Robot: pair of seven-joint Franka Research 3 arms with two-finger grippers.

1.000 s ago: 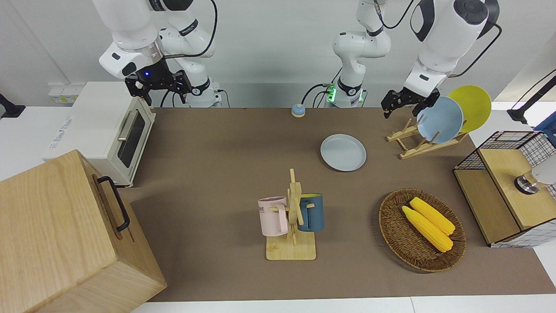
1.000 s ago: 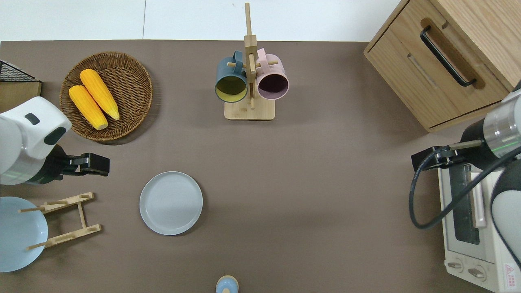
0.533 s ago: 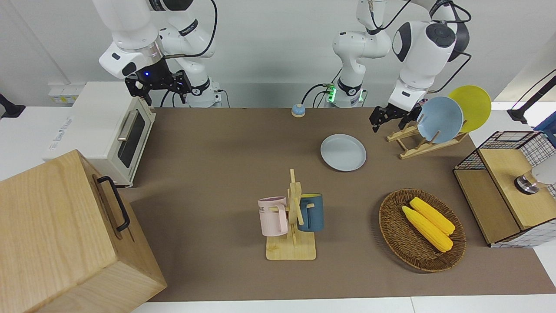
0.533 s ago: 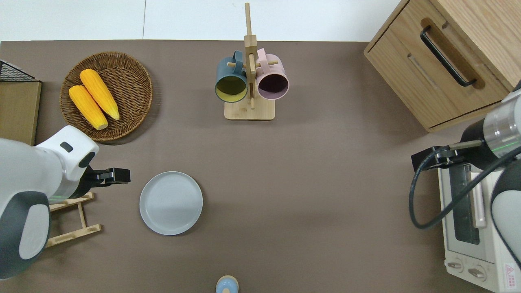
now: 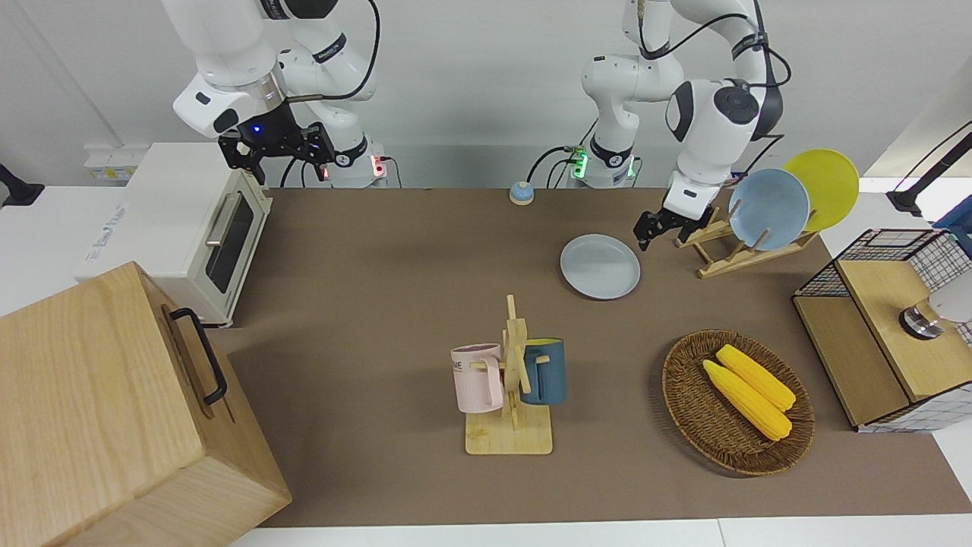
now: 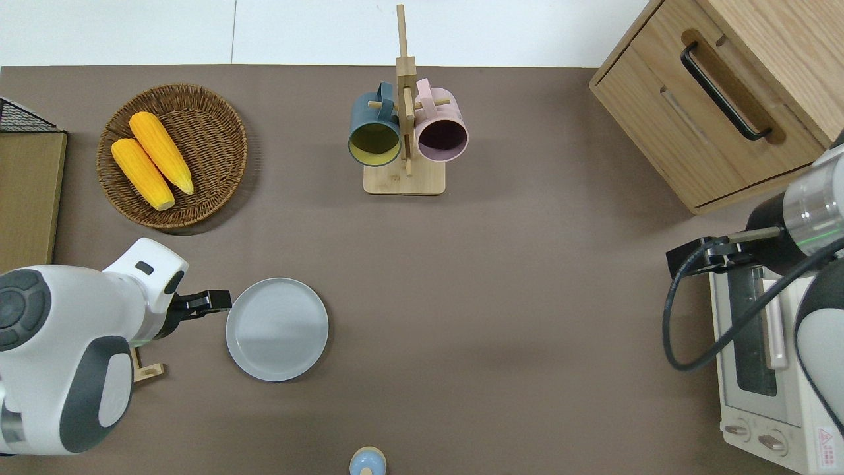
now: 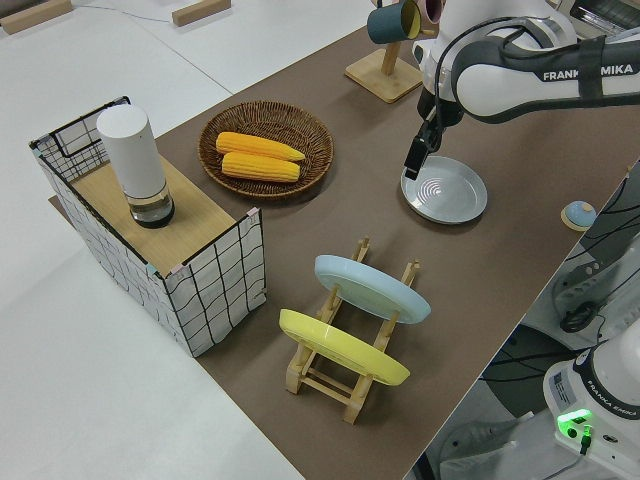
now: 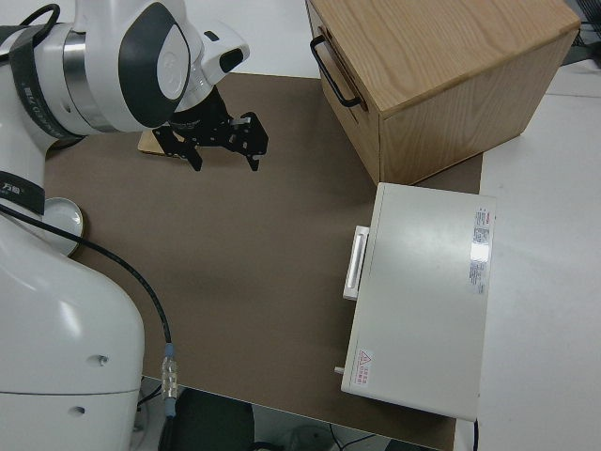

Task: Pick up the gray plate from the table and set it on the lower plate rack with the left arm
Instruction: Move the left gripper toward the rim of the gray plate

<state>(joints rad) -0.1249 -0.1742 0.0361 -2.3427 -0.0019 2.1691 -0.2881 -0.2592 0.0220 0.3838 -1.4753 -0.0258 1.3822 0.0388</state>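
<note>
The gray plate [image 5: 600, 266] [image 6: 277, 328] [image 7: 445, 190] lies flat on the brown mat. My left gripper [image 5: 657, 234] [image 6: 216, 302] [image 7: 413, 165] is open, well above the mat at the plate's rim on the side toward the left arm's end, with nothing in it. The light-wood plate rack [image 5: 729, 254] [image 7: 345, 370] stands beside the plate, toward that same end. Its upper slots hold a sky-blue plate [image 5: 768, 209] and a yellow plate [image 5: 824, 186]; its lower slots hold nothing. In the overhead view my left arm hides most of the rack. My right gripper [image 5: 277, 152] [image 8: 225, 146] is parked, open.
A wicker basket [image 5: 683, 395] with two corn cobs and a wooden mug stand [image 5: 510, 395] with two mugs sit farther from the robots than the plate. A wire-sided shelf [image 5: 881, 319], a toaster oven [image 5: 190, 228], a wooden cabinet [image 5: 114, 410] and a small blue bell [image 5: 521, 193] are also on the table.
My left arm has swung away from the rack toward the gray plate and come down, bringing its gripper toward the plate's rim. The plate and the right arm have not moved.
</note>
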